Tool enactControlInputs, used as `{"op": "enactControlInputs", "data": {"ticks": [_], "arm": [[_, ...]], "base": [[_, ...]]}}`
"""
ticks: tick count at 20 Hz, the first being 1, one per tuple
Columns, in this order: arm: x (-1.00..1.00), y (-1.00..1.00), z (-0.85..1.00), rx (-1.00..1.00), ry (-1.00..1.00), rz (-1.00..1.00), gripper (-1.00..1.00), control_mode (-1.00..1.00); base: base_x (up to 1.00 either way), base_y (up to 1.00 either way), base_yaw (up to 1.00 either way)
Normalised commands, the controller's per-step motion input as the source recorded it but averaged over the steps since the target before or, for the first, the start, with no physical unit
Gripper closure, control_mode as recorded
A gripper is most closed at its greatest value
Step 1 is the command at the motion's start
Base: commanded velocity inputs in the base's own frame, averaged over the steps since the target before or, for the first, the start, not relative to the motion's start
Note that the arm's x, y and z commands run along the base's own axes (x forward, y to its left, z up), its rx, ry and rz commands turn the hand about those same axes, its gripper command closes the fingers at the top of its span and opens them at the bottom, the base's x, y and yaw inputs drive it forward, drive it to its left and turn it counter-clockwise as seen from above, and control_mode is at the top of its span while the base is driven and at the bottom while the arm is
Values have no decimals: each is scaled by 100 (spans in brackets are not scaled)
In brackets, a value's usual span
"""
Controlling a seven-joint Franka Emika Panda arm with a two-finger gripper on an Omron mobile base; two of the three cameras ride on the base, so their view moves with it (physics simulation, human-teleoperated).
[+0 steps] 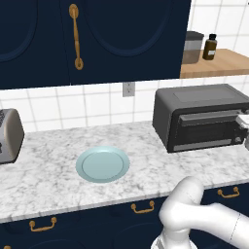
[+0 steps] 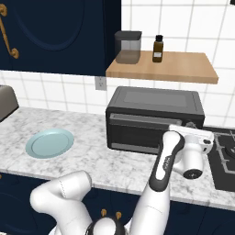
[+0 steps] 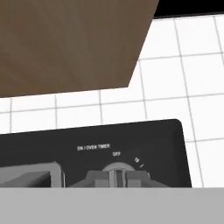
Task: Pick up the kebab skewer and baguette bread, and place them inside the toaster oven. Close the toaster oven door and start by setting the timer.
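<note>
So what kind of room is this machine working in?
A home-style kitchen, computer-rendered by the look of it. A marble counter holds a toaster oven and a pale blue plate, white tiles line the wall, and a stove burner sits at the right.

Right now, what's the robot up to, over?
Tool at the oven's timer knob, jaws straddling it, grip unclear. Oven door shut. Plate bare. Nothing blocking.

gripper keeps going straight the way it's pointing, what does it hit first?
Most likely the timer knob at the right end of the toaster oven: in the hand view the gripper is centred on it, under the OFF mark. Whether the fingers already touch it is unclear.
</note>
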Motion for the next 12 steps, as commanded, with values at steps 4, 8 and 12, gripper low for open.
{"op": "enactControlInputs", "data": {"ticks": [4, 8, 12], "arm": [[0, 13, 0, 18, 0, 0, 100, -100], [13, 14, 0, 21, 0, 1, 100, -100], [18, 9, 0, 24, 0, 3, 100, -100]], "base": [[0, 0, 0], [0, 0, 0], [0, 0, 0]]}}
